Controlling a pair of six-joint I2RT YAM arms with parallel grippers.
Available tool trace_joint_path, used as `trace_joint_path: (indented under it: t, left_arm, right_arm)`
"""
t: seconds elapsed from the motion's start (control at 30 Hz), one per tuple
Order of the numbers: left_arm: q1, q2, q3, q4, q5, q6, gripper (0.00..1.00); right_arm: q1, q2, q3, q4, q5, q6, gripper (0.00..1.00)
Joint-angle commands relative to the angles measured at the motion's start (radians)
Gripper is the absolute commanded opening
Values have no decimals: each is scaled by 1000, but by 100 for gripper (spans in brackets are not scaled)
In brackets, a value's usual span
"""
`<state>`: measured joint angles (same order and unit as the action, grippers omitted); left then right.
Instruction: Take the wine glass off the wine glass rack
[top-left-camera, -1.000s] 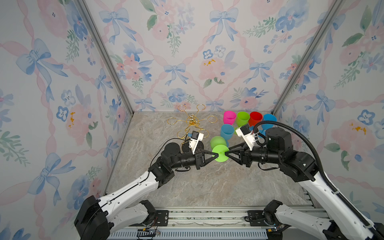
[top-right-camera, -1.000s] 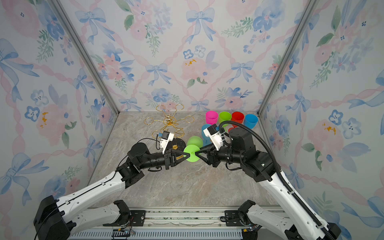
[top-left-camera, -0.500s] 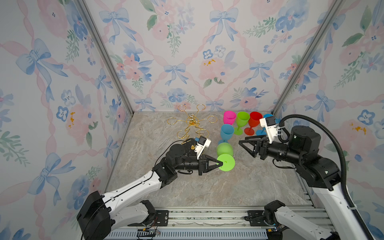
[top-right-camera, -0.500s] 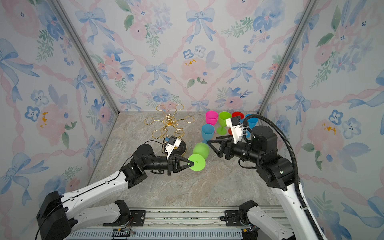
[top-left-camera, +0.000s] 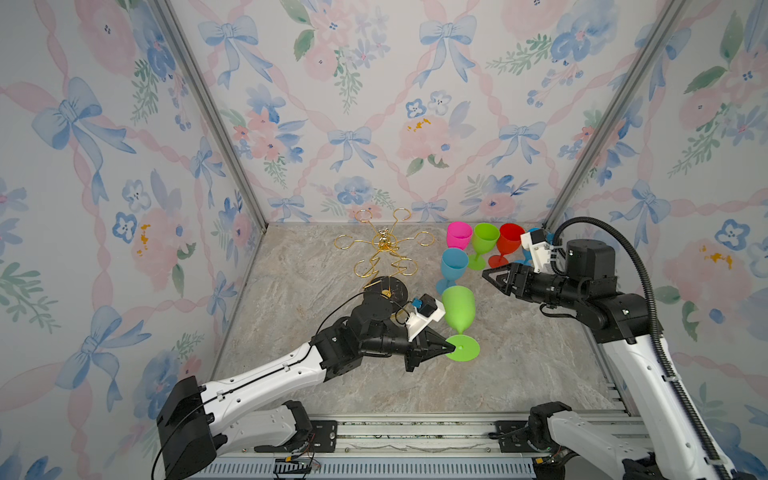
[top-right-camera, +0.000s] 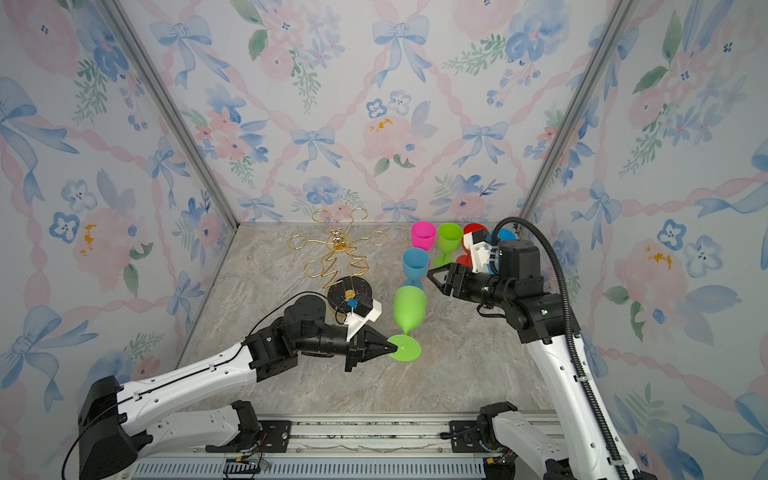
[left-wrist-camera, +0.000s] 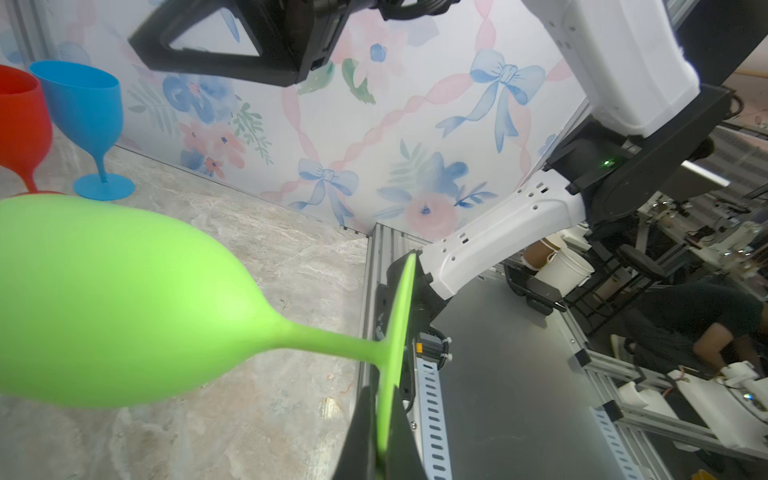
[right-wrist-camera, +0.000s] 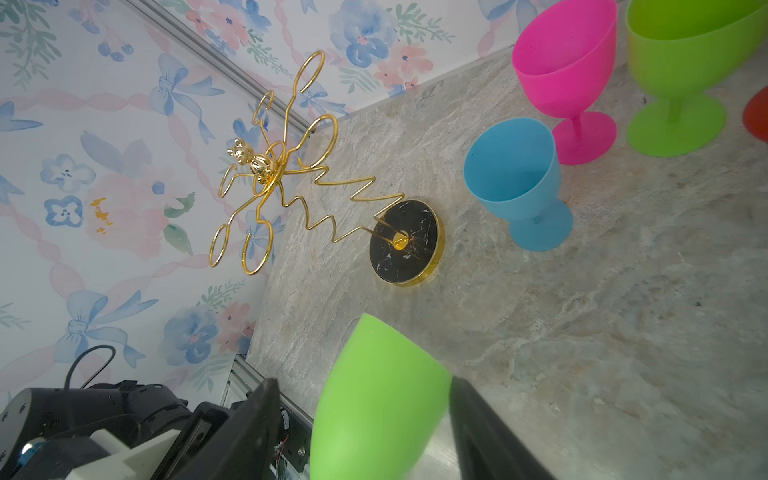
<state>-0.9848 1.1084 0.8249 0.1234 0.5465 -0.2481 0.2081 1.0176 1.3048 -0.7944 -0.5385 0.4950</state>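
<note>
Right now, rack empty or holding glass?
Empty: every loop on the rack is bare; the green glass is off it, foot pinched in the left end effector.

The wine glass (top-left-camera: 458, 309) is matt plastic, the wine glass rack (top-left-camera: 385, 246) glossy metal.

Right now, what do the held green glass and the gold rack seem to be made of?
Held green glass: probably plastic, opaque and matte. Rack: likely thin metal wire, shiny gold with bright glints. Its base: black with white veins, marble or an imitation.
</note>
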Motion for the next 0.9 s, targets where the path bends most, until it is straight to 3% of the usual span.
trace_joint_path:
  t: [0.0, 0.37, 0.5, 0.67, 0.77, 0.87]
  left_arm:
    - [-14, -37, -8, -45, -199, 162, 0]
    - [-171, -110, -44, -44, -482, 451, 0]
    - [-259, -83, -46, -44, -609, 556, 0]
    - [-373, 3, -50, -43, -882, 733, 0]
    - [-400, 47, -54, -44, -995, 819, 0]
    - [-400, 60, -68, -42, -1039, 854, 0]
  right_arm:
    - [-9, 11, 11, -52, 6, 7, 67]
    - [-9, 81, 87, -126, 14, -32, 68]
    - [-9, 104, 118, -151, 11, -45, 68]
    - [-7, 129, 149, -199, -3, -67, 68]
    - [-2, 140, 164, -239, -4, -89, 68]
    - [7, 145, 177, -270, -3, -109, 68]
